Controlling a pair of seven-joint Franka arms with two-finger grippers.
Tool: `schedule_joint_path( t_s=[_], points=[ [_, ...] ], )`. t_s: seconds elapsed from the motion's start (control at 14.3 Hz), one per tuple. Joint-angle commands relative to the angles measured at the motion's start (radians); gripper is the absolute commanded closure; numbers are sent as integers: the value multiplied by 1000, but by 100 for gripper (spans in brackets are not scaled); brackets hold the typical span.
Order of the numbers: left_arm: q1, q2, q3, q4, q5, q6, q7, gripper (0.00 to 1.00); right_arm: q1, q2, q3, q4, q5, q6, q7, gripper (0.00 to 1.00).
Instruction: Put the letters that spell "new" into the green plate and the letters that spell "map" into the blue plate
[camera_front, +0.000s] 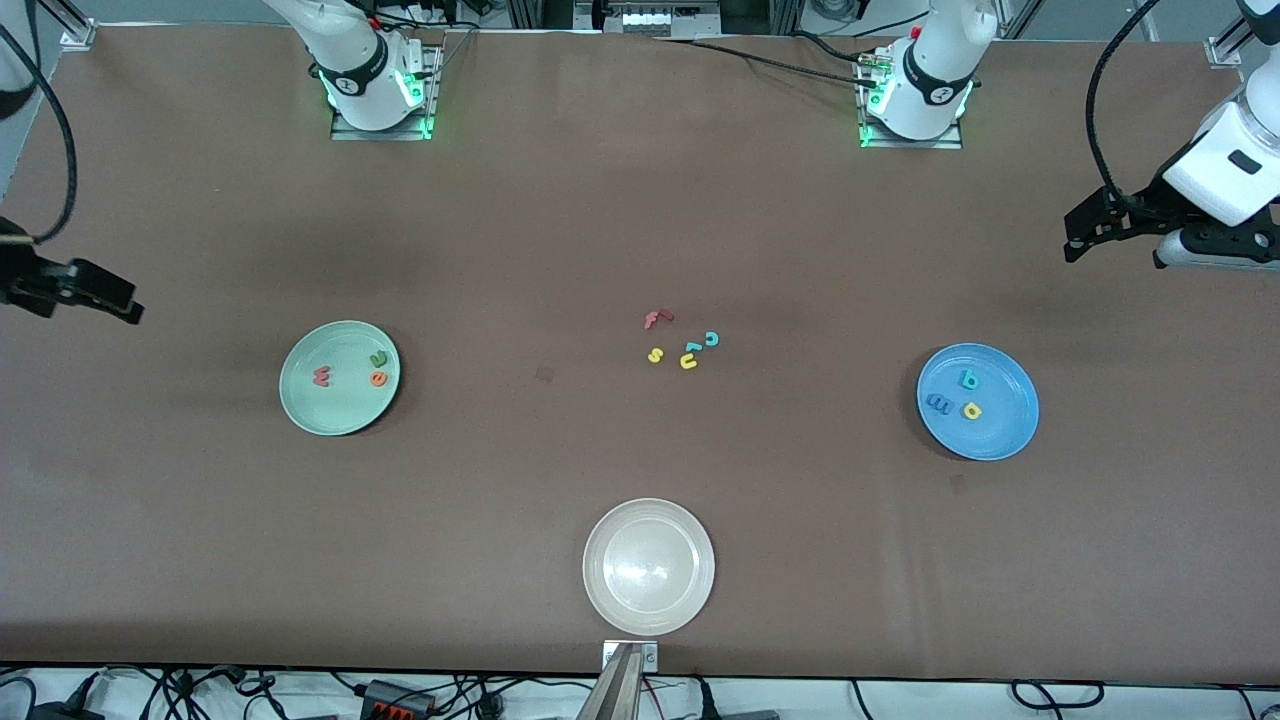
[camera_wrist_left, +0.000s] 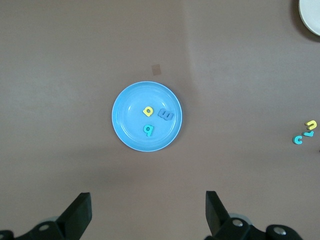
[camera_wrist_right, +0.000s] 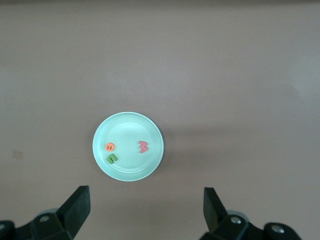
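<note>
Foam letters n (camera_front: 379, 357), e (camera_front: 377, 378), w (camera_front: 322, 376) lie in the pale mint-green round plate (camera_front: 310, 405), m (camera_front: 939, 403), a (camera_front: 968, 379), p (camera_front: 971, 410) in the bright blue round plate (camera_front: 1010, 435); left gripper (camera_wrist_left: 148, 210) and right gripper (camera_wrist_right: 146, 207) hang wide-jawed and empty, each over its own end edge of the table

- Table (camera_front: 600, 200): plain brown.
- Green plate (camera_front: 305, 400): pale mint; holds red-pink w (camera_front: 322, 377), dark green n (camera_front: 379, 357), orange e (camera_front: 378, 378).
- Blue plate (camera_front: 1005, 430): bright blue; holds blue m (camera_front: 939, 403), teal p (camera_front: 968, 379), yellow a (camera_front: 971, 410).
- Third plate (camera_front: 648, 520): cream-white.
</note>
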Motion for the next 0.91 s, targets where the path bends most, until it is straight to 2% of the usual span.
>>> schedule_joint_path(
  t_s=[0.0,0.42,0.84],
  points=[
    [16,2,-18,31,14,-33,20,0,-32,-46,24,-18,-17,-18,-24,0],
    [11,16,-18,51,16,-59,23,0,-35,-66,19,-32,-17,-101,22,0],
    [10,16,-18,52,16,-64,23,0,-38,-195,19,-217,-15,-12,22,0]
  ],
)
